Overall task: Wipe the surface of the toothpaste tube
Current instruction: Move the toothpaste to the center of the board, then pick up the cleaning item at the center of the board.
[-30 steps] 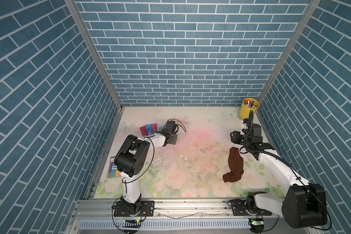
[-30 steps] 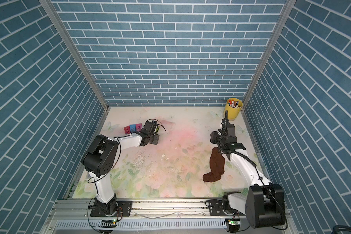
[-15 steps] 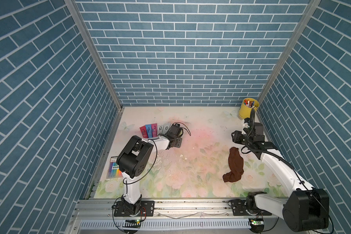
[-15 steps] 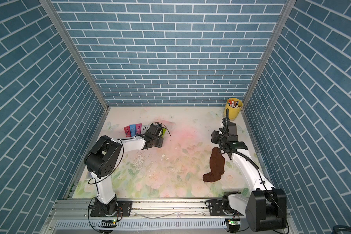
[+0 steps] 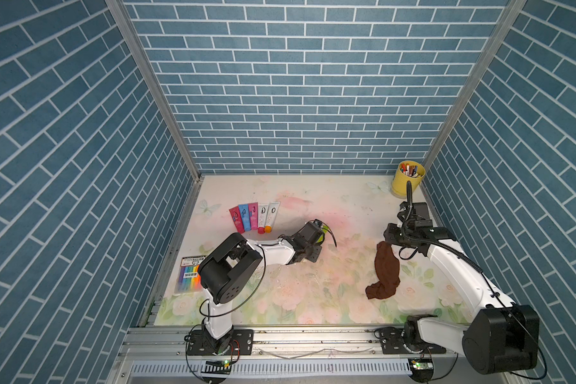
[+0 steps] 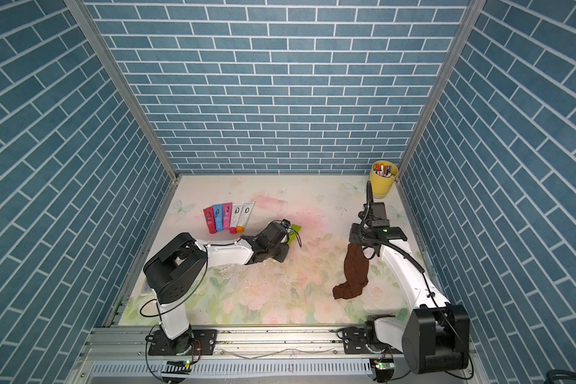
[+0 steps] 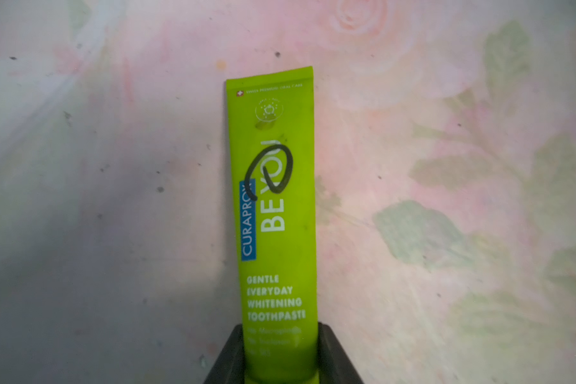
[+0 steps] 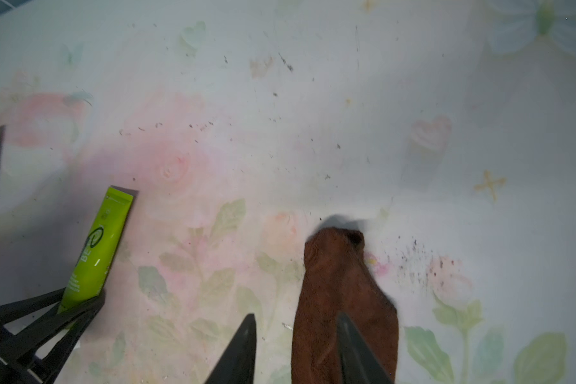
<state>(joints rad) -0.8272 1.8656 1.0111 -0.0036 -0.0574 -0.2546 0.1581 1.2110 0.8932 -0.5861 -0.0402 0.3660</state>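
Green toothpaste tube (image 7: 273, 216): black marker scribble across label. Cap end clamped between fingers of left gripper (image 7: 280, 329), near centre of table (image 5: 313, 199). Five-tube row (image 5: 255, 216) nearby. Brown cloth (image 8: 333, 272) lying well apart. Right gripper (image 8: 296, 316): fingers spread, one above cloth.

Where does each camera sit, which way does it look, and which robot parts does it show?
Top views: high above the front rail, looking down at the table; left arm and right arm show whole.
Left wrist: on the left arm, looking along the left gripper at the green toothpaste tube it clamps; fingertips only.
Right wrist: on the right arm, looking over the open right gripper at the brown cloth; fingertips show.
Shared: both wrist views show the tube clamped.
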